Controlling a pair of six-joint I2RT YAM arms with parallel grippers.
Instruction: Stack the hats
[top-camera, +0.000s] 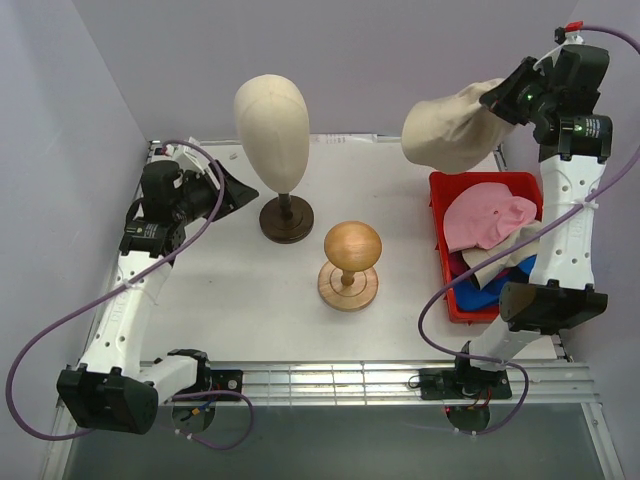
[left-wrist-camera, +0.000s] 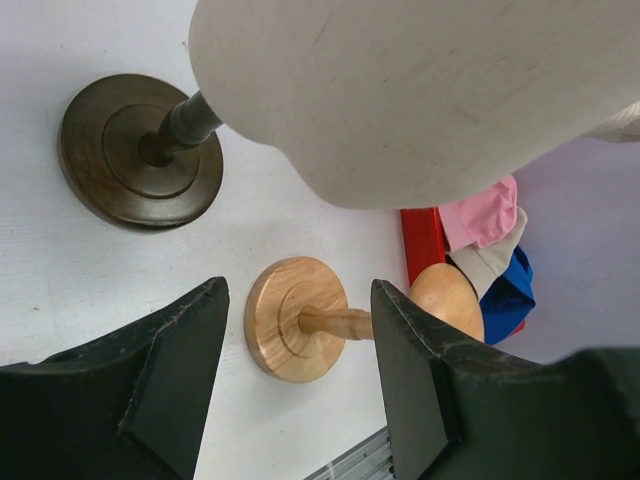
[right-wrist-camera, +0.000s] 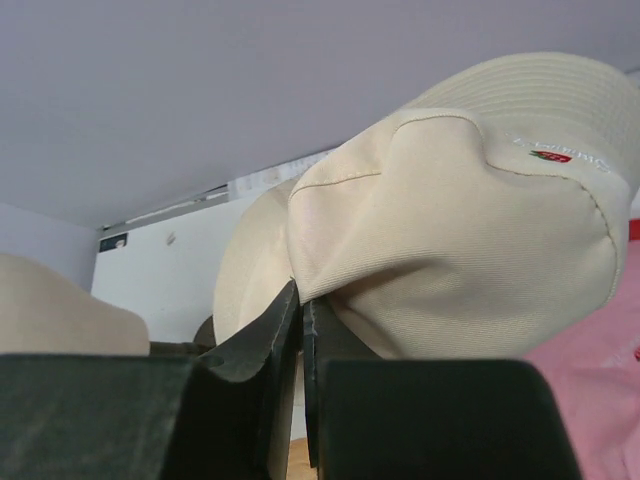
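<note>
White counter (top-camera: 230, 290) lies below; my right end effector (right-wrist-camera: 302, 305) clamps the beige bucket hat (top-camera: 445, 130) aloft beside the red bin (top-camera: 470, 178), my left end effector (left-wrist-camera: 298, 300) spread wide.

Blocked in the middle by head form (top-camera: 272, 130) and stand (top-camera: 351, 255), near each other but apart. Open across bare table (top-camera: 220, 290) in front and left. Hemmed at right by bin (top-camera: 460, 179) full of hats (top-camera: 487, 220).

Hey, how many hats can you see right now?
4 that I can make out. A beige hat is held up by the right gripper above the red bin. In the bin lie a pink hat, a cream one and a blue one. More may be hidden underneath.
</note>
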